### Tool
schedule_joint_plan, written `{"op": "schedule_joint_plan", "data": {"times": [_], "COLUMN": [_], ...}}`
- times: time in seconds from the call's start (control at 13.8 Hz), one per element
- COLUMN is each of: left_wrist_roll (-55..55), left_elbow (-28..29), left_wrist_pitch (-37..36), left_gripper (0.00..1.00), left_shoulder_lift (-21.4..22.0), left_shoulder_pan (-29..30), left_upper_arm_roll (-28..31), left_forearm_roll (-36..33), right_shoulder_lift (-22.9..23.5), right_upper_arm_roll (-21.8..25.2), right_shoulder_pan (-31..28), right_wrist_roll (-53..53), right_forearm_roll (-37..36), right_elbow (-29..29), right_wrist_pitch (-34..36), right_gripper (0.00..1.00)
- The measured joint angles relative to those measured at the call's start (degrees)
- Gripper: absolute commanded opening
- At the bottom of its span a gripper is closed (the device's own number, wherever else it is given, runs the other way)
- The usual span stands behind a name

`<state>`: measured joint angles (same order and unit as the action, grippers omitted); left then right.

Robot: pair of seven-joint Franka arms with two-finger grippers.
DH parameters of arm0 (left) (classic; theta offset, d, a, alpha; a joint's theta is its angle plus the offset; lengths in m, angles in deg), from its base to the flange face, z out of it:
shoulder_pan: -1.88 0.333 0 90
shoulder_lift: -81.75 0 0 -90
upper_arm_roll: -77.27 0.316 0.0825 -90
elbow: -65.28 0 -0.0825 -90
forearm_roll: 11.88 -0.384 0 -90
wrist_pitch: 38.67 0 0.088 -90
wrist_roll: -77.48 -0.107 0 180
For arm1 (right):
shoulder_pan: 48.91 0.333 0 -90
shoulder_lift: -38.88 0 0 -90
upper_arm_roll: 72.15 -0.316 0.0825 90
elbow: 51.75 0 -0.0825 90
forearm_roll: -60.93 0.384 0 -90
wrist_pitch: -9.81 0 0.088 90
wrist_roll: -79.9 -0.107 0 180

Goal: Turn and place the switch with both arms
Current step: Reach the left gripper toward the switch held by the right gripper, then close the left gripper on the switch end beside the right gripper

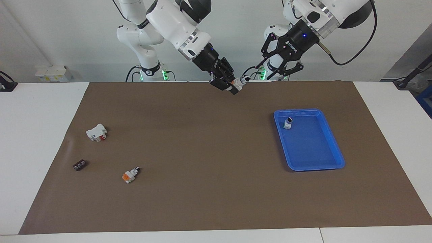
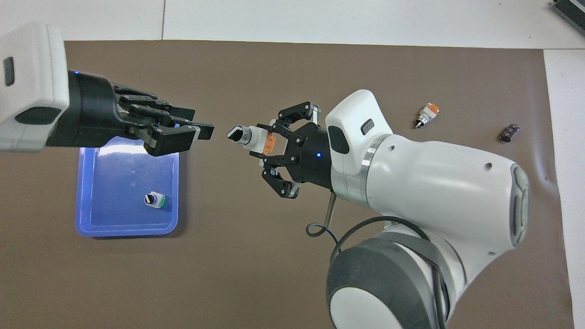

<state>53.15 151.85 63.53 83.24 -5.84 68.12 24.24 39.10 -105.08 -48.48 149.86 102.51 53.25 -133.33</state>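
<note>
One camera is sitting high across the worktop, facing the two robot bases and taking in the whole brown mat from a distance. The other is hanging closer above the robots' end, looking steeply down. Both are sharing the mat, the blue tray and the raised arms.

Right tool: clamped on the switch, knob pointing at the left tool.
Left tool: just short of the knob, over the blue tray.
Tray: holds a green-based switch.
</note>
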Motion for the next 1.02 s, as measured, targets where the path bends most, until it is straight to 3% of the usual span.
{"op": "schedule_joint_plan", "data": {"times": [0.65, 1.02], "left_wrist_roll": [-10.92, -14.01], "left_elbow": [1.14, 1.15], "left_wrist_pitch": [3.46, -2.18], "left_gripper": [0.49, 0.45], "left_shoulder_lift": [-1.63, -1.56], "left_shoulder_pan": [-2.3, -2.5], "left_upper_arm_roll": [-0.61, -0.5], "left_forearm_roll": [0.17, 1.43], "right_shoulder_lift": [-0.17, -0.36], "right_upper_arm_roll": [-0.05, -0.04], "right_shoulder_pan": [1.15, 1.27], "right_wrist_roll": [0.0, 0.0], "right_forearm_roll": [-0.14, -0.15], "right_elbow": [0.26, 0.36], "right_wrist_pitch": [0.0, 0.0], "right_gripper": [0.0, 0.0]}}
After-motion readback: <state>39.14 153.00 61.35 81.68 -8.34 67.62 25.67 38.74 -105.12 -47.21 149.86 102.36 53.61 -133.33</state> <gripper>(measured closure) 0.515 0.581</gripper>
